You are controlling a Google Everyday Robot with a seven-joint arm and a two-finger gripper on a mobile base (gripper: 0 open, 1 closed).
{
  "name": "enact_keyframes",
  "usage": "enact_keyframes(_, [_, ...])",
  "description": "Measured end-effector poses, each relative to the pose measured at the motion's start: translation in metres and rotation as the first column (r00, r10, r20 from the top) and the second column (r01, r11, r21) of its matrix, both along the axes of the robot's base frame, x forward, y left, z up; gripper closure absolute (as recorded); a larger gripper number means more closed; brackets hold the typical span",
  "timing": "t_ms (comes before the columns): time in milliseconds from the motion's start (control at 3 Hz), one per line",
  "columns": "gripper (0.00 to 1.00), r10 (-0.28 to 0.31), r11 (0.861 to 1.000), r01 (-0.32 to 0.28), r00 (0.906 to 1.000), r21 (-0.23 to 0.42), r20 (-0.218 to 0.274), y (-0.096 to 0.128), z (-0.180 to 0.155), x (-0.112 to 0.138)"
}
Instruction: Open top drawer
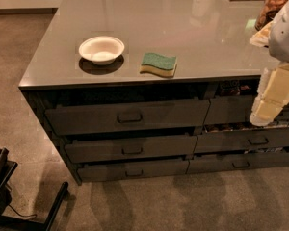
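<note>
A black stand (pixel 2 186) sits on the floor at the lower left. At the right edge the cream gripper (pixel 264 110) hangs in front of the right-hand drawer stack (pixel 248 139), tip pointing down; whether its jaws are apart or together I cannot tell. It is well apart from the top drawer (pixel 86 119), the tallest dark grey front in the left stack, directly under the counter (pixel 149 18) edge, its small loop handle (pixel 129 117) centred and untouched. On the counter, a white bowl (pixel 101 49) stands beside a green-and-yellow sponge (pixel 158 64). Farther back on the right is a jar (pixel 270 6).
</note>
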State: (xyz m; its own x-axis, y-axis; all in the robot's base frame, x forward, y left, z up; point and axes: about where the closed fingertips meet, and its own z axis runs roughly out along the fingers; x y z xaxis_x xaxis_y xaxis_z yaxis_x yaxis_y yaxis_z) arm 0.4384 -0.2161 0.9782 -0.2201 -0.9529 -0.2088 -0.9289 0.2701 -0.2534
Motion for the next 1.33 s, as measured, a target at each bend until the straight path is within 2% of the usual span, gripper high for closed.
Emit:
enact_keyframes(333, [0.0, 0.0, 1.0, 0.0, 1.0, 0.0, 0.0, 0.0, 0.0, 0.0])
enact_keyframes(667, [0.0, 0.025, 0.999, -0.025, 0.9997, 0.033, 0.007, 0.009, -0.02, 0.006])
enact_keyframes(1333, [0.0, 0.082, 0.984, -0.085, 0.9963, 0.156, 0.025, 0.042, -0.107, 0.042])
